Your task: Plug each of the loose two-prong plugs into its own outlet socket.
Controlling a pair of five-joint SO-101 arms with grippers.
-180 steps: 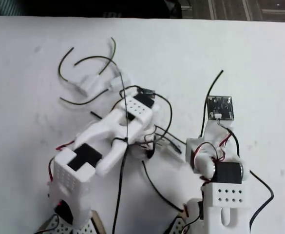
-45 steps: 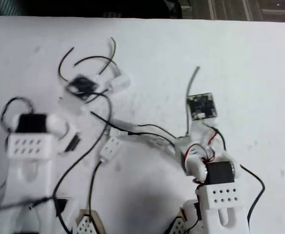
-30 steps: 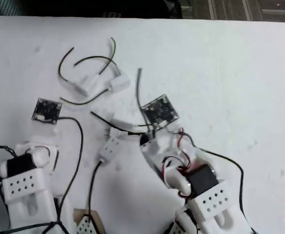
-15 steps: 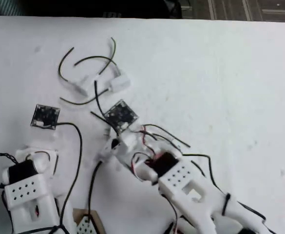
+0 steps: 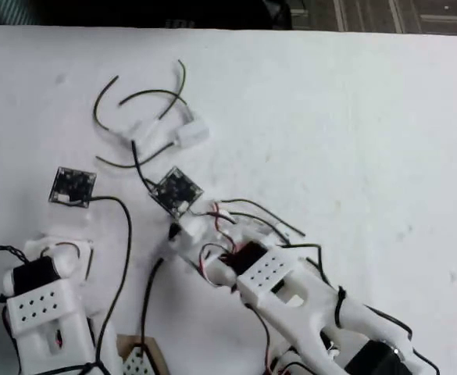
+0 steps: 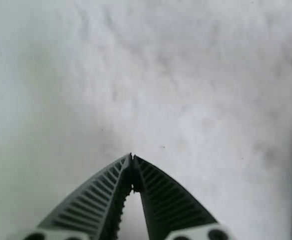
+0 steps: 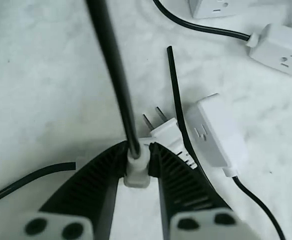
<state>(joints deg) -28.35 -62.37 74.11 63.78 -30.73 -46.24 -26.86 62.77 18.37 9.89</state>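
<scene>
**Right gripper** (image 7: 137, 147): the fingers (image 7: 98, 187) are drawn narrow and clamp a white cord end (image 7: 136, 172). A black cord (image 7: 111, 65) rises from it between the tips. This piece may be the body of a plug, but the fingers cover too much of it to be sure.

**Beside the fingertips:** a two-prong plug (image 7: 164, 131) lies flat on the table (image 7: 46, 75). Its prongs point away from the gripper and sit in no socket. A white outlet socket (image 7: 211, 134) lies just beside the plug, slotted face toward it. A thin black wire (image 7: 174, 95) runs between the two.

**Farther out:** a second socket (image 7: 281, 46) and a third socket (image 7: 218, 6) lie near each other on the table, well apart from the plug.

**Left gripper** (image 6: 132, 162): the ribbed fingers (image 6: 101, 197) meet at the tips and hold nothing, with bare white tabletop beyond them.

**High view:** the right arm (image 5: 290, 289) lies stretched from the lower right corner toward the middle of the table. The left arm (image 5: 37, 308) stands at the lower left, well apart from the right arm.
</scene>
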